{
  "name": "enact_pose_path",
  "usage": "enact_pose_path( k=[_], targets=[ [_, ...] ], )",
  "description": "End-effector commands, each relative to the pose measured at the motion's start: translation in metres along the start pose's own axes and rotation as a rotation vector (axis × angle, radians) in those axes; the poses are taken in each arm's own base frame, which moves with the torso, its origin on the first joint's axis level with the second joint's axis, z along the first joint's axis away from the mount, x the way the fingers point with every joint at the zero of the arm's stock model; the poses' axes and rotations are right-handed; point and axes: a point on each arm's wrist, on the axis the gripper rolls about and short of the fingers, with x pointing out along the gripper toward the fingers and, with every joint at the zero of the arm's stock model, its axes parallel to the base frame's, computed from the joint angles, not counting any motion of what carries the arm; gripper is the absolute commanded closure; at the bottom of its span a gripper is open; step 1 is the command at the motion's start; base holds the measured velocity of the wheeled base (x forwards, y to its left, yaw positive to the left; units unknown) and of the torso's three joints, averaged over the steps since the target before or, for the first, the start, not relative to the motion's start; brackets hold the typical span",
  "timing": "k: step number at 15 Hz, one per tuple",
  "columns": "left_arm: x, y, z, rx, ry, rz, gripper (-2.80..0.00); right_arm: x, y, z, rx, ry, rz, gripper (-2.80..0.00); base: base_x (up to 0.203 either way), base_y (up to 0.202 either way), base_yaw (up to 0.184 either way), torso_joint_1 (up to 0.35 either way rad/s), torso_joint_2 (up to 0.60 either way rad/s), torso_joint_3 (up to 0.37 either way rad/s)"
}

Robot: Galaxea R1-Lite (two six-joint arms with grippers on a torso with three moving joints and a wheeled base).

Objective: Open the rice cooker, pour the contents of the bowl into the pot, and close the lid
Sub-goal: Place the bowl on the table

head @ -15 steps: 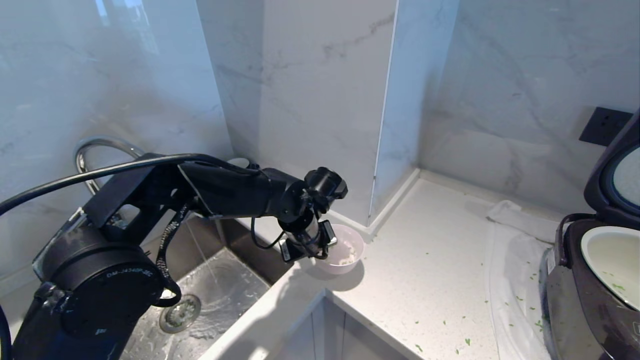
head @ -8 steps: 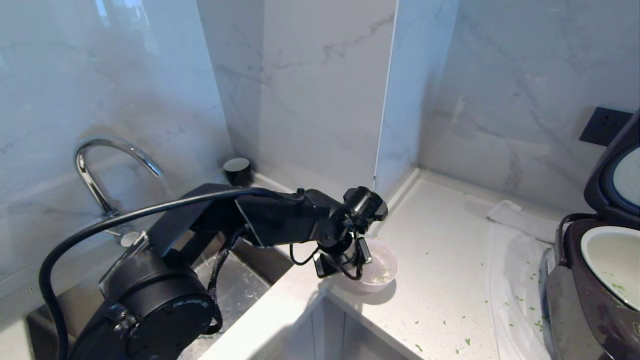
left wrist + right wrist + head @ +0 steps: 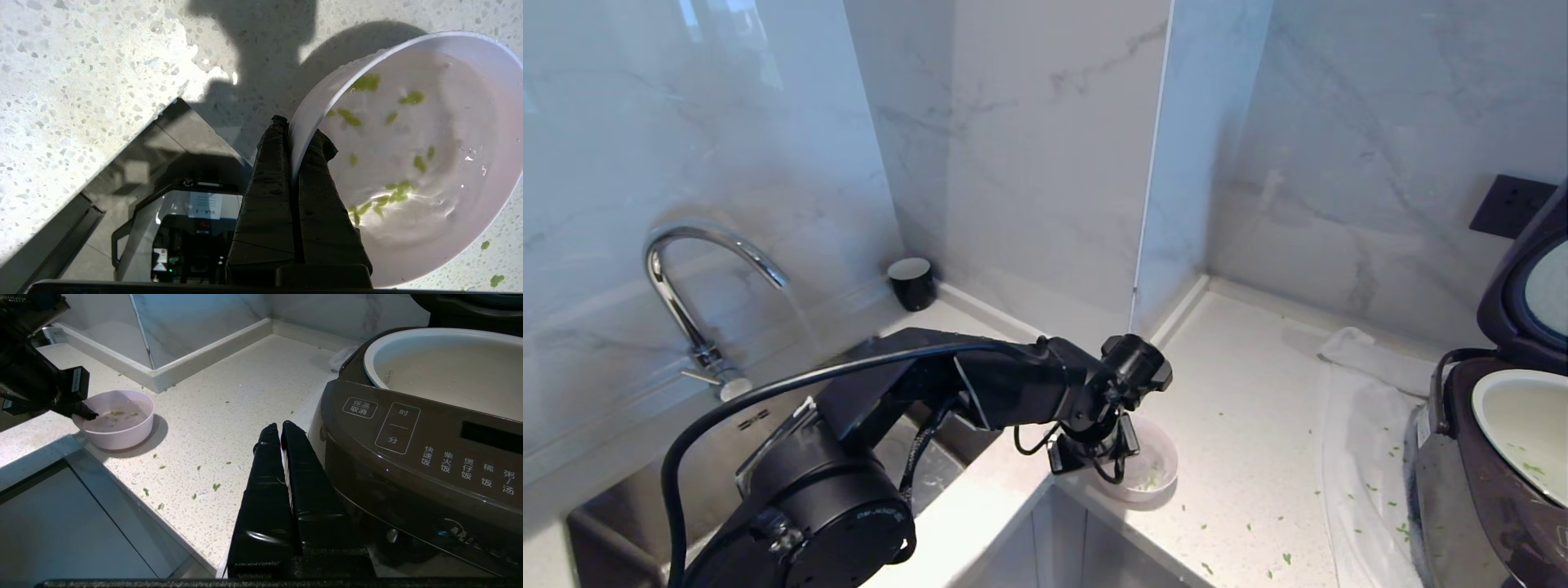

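Left claw (image 3: 295, 134) clamped on the rim of the pale pink bowl (image 3: 1147, 469), one finger inside the wall and one outside, seen plainly from the left wrist. Bowl upright, near the tabletop (image 3: 1241, 457) front edge, just beside the inner corner where the counter's two front edges meet. Inside the bowl, a shallow film of water with a few green bits (image 3: 386, 198) floating and stuck to the wall. More green bits (image 3: 1286, 558) scattered over the tabletop between bowl and rice cooker (image 3: 1486, 482), well apart from the bowl, at the tabletop's right end. Lid (image 3: 1531, 286) swung up and back, cream-white pot (image 3: 1523, 433) uncovered, with a couple of green flecks on its inner wall. White cloth (image 3: 1364, 408) spread under and beside the cooker. Small black cup (image 3: 912, 282) at the back edge by the wall, behind the sink, near the curved tap (image 3: 698, 273). Right claw (image 3: 282, 430) pressed shut on nothing, parked off the front edge just beside the cooker's control panel (image 3: 425, 441).
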Motion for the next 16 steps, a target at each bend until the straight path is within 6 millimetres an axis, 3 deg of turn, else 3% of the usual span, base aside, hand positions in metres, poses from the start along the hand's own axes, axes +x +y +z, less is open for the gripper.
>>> enact_pose_path(
  k=[1,4,5,11,12,16],
  targets=[
    [0.002,0.001,0.000,-0.006,0.002,0.007,0.00,0.000,0.000,0.000,-0.002,0.001,0.001,0.00,0.000,0.000,0.000,0.000,0.00,0.000],
    [0.005,0.001,-0.002,-0.003,0.004,0.014,0.00,0.000,0.000,0.000,-0.001,0.000,0.001,0.00,0.000,0.000,0.000,0.000,0.00,0.000],
    [0.005,0.001,-0.002,-0.003,0.002,0.014,-2.80,0.000,0.000,0.000,-0.002,0.000,0.000,0.00,0.000,0.000,0.000,0.000,0.00,0.000],
    [-0.002,-0.001,0.005,-0.020,-0.026,-0.019,-2.80,0.000,0.000,0.000,-0.001,0.000,0.001,0.00,0.000,0.000,0.000,0.000,0.00,0.000],
    [-0.011,-0.001,0.009,-0.030,-0.037,-0.030,-2.80,0.000,0.000,0.000,-0.001,0.001,0.002,0.00,0.000,0.000,0.000,0.000,0.00,0.000],
    [-0.077,0.008,0.038,-0.093,-0.099,-0.090,-2.80,0.000,0.000,0.000,-0.002,0.000,0.000,0.00,0.000,0.000,0.000,0.000,0.00,0.000]
  ],
)
